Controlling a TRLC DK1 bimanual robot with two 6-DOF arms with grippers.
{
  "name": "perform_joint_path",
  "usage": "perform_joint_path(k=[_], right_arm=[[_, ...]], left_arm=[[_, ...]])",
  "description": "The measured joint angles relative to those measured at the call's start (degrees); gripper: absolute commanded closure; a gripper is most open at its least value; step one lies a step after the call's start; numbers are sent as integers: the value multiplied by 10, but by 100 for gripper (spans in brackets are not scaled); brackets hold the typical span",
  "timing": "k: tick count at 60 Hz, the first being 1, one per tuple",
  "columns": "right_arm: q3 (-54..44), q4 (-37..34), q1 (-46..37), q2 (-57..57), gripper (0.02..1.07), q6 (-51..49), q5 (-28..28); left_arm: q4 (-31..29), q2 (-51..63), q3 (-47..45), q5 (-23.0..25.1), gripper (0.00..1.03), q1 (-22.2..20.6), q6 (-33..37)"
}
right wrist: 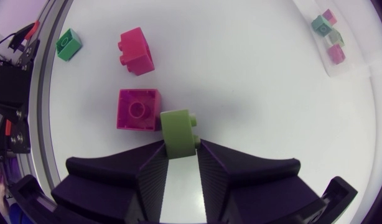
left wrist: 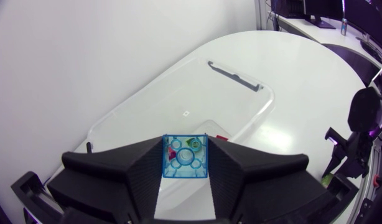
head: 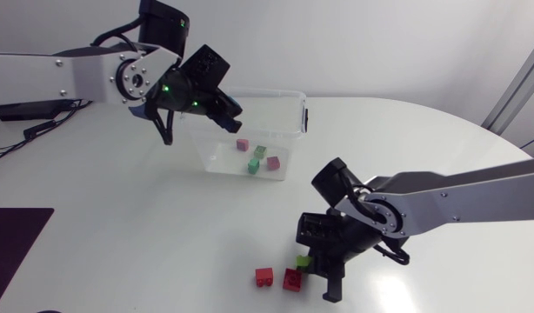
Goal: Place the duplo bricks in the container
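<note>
Right end effector (right wrist: pixel 180 149) clamps green brick (right wrist: pixel 178 130); red brick (right wrist: pixel 138 109) alongside.

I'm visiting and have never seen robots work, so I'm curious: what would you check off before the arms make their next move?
1. Left fingers shut on blue brick: ok.
2. Container open, no lid in the way: ok.
3. Blue brick over the container's opening: ok.
4. Right fingers shut on green brick: ok.
5. Green brick free of neighbours: not ok, it touches a red brick.
6. Green brick lifted off the table: cannot tell.
</note>
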Motion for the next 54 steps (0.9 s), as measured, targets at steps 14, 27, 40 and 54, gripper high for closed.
perform_joint_path(k=[14,27,40,54], right_arm=[[0,-44,0,-95,88,3,0],[21,-110,-6,-164,88,16,0],[100,-145,-36,-185,88,30,0],[200,-151,-80,-169,88,39,0]], left_arm=[[15,74,80,0,41,23,-11],[9,92,98,-1,6,25,-14],[-31,83,92,-1,5,25,-16],[-126,-26,27,-2,6,-1,-15]])
